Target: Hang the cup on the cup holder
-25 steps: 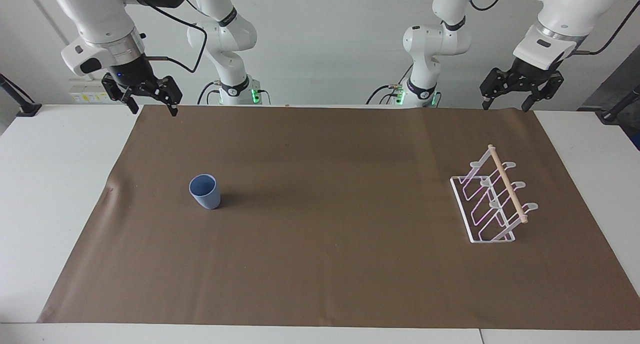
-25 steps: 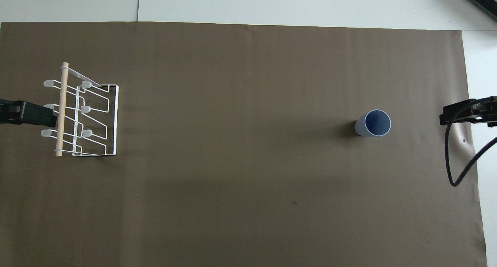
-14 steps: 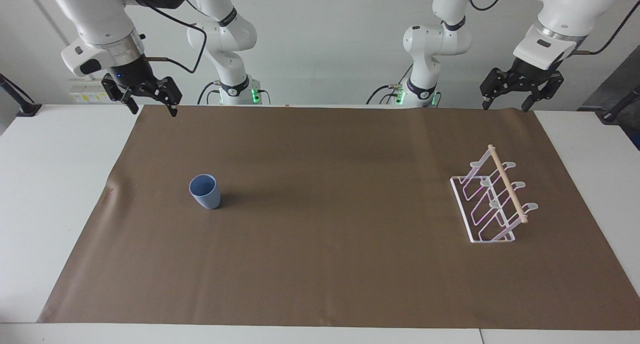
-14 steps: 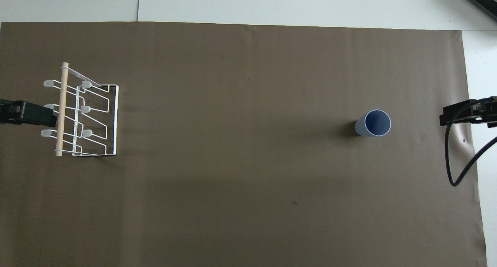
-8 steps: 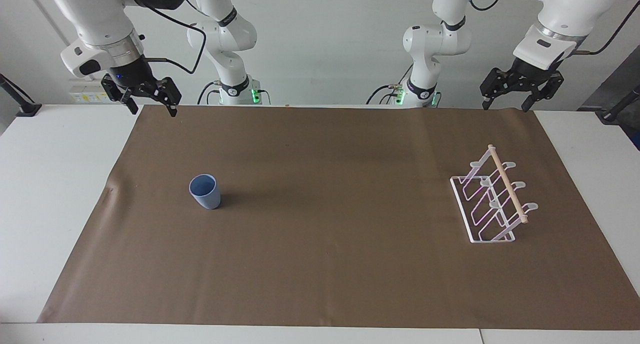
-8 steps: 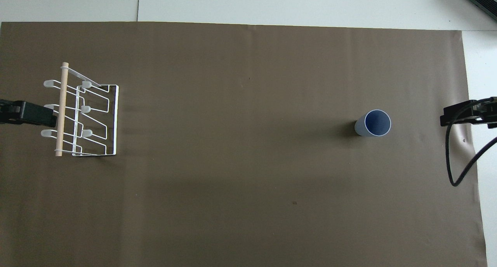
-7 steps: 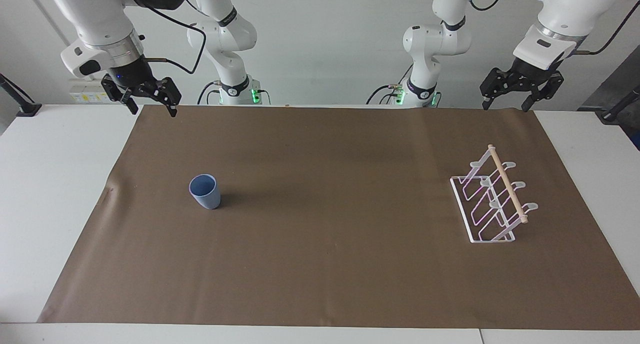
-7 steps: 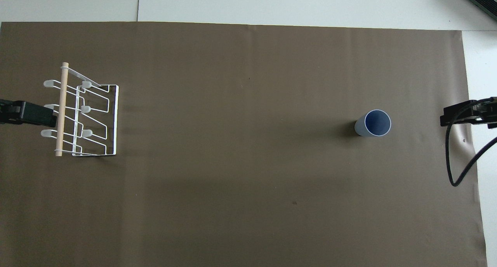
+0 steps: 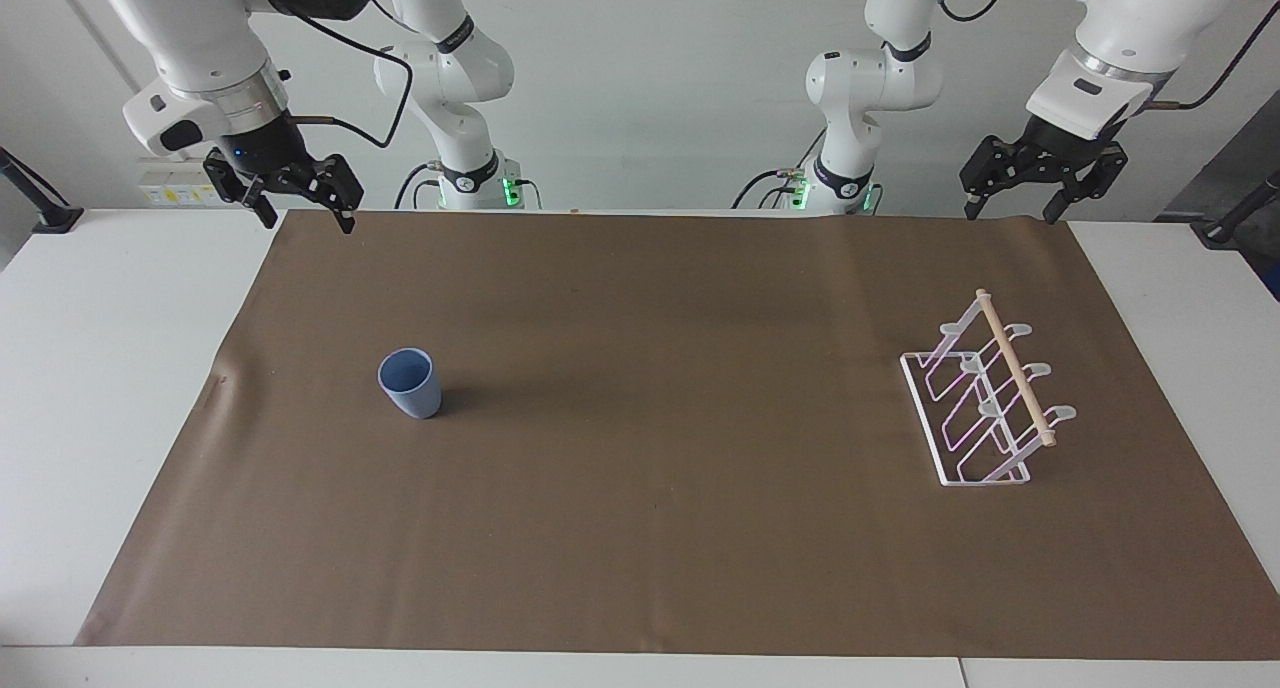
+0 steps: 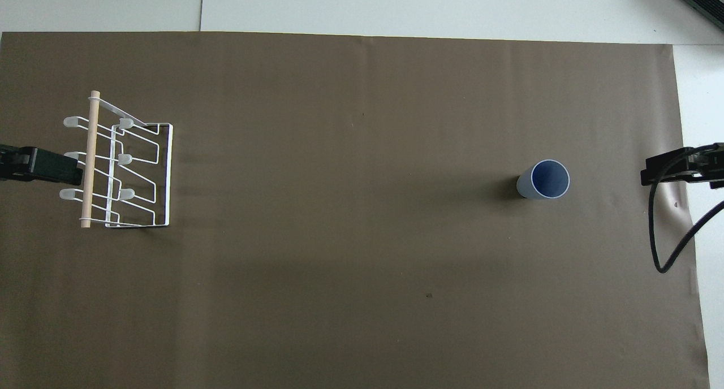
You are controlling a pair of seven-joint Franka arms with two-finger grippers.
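Hovering high with fingers spread: right gripper, left gripper.

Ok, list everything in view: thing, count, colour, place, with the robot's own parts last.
cup: one, light blue, upright on the brown mat toward the right arm's end of the table.
cup holder: one, white wire with a light wooden dowel on top, on the mat toward the left arm's end.
mat: one, brown, spread over the white table.
right gripper: one, black, open, raised over the mat's end nearest the cup.
left gripper: one, black, open, raised over the opposite end, waiting.
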